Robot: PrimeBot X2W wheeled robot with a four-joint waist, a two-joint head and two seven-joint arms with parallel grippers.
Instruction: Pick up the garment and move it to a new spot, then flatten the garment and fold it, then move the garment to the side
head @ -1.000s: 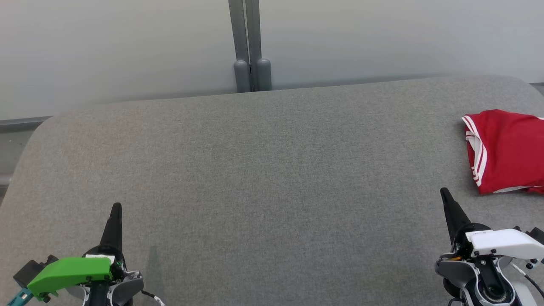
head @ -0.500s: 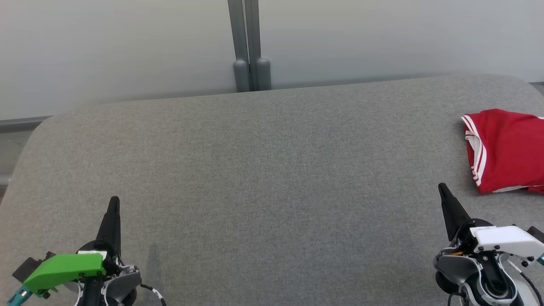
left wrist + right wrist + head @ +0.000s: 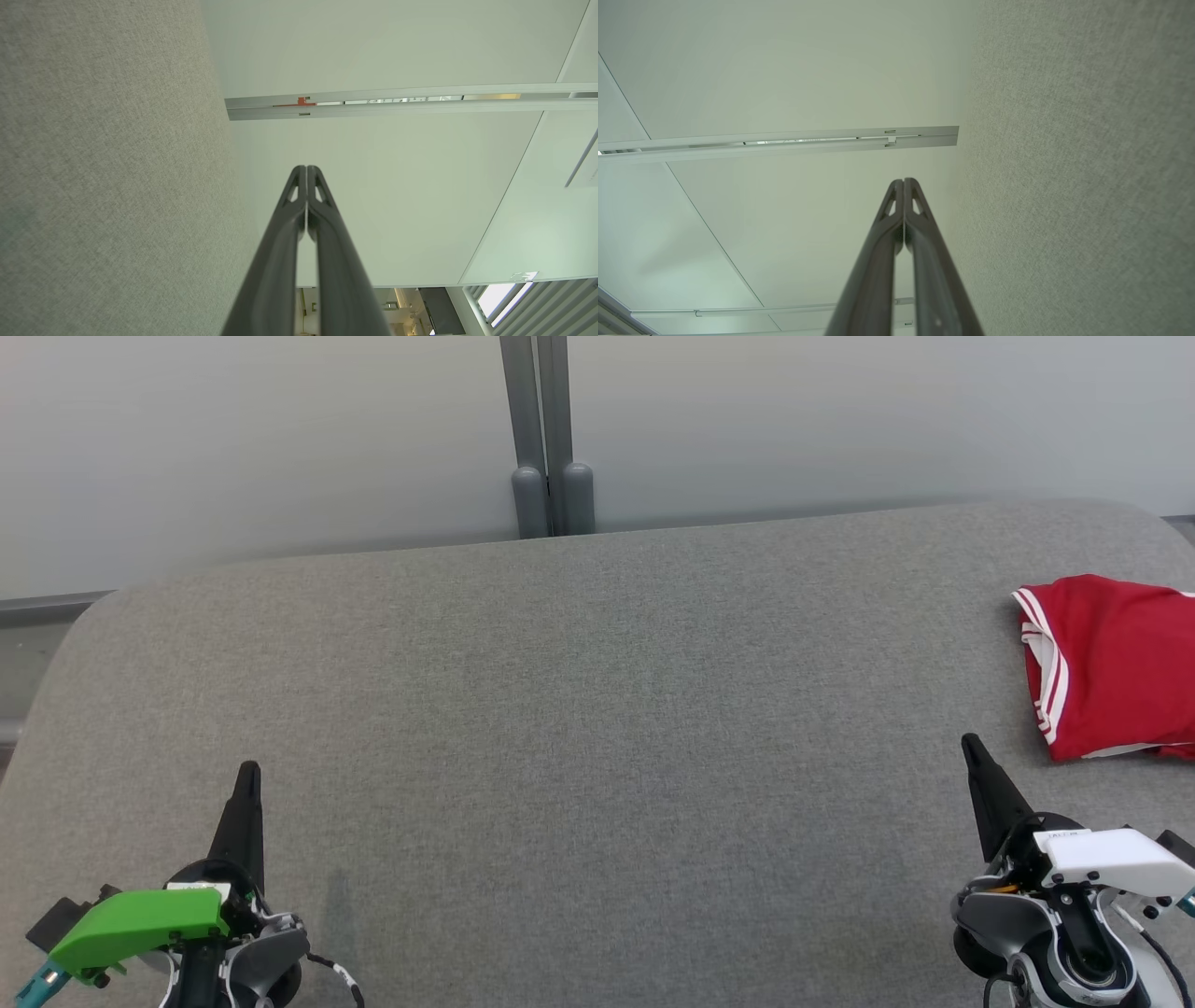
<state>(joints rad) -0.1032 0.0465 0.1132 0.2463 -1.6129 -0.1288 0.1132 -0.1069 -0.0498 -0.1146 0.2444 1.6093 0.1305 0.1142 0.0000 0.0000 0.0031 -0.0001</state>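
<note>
Folded red garment [image 3: 1111, 667] on the grey table [image 3: 597, 709], far right side, cropped by the frame edge.
Clenched shut and empty: left gripper [image 3: 248, 773] at table's front left, right gripper [image 3: 969, 745] front right, near the garment, apart.

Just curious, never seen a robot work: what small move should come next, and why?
Probably rest its arms: the red white-striped garment already lies folded at the right side of the grey fabric table, and the left gripper and right gripper are shut, empty, clear of it.
</note>
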